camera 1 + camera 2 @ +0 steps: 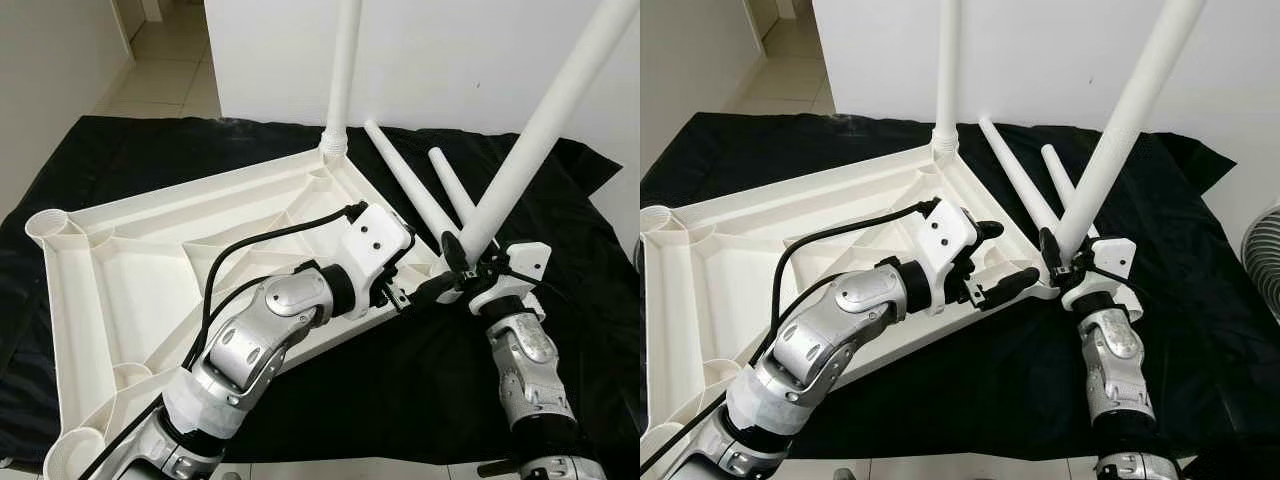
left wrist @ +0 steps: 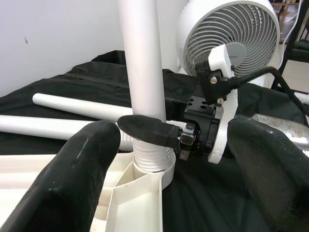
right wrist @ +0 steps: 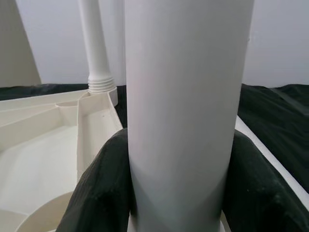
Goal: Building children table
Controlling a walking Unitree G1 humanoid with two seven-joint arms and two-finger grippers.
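I have the white plastic children's tabletop (image 1: 150,270) lying upside down on the black cloth (image 1: 560,250), ribbed underside up so the corner sockets face me; that is why the legs go in from above. One white tubular plastic leg (image 1: 345,70) already stands upright in the far corner socket; two loose white tapered legs (image 1: 410,185) lie on the cloth just right of the tabletop, kept within reach.

The right gripper (image 1: 1058,262) is clenched around the lower end of a third long white leg (image 1: 1120,120), which leans up and to the right; its ribbed foot sits at the right corner socket (image 2: 150,164), though I cannot tell whether it is seated; the tilt suggests it is not yet aligned.

The left gripper (image 1: 992,262) hangs over the tabletop edge just left of that corner, fingers (image 2: 87,164) spread apart and grasping nothing; I judge it is placed there to steady the tabletop or guide the leg.

A white round electric fan (image 2: 227,38) stands beyond the cloth on the right; watch clearance.
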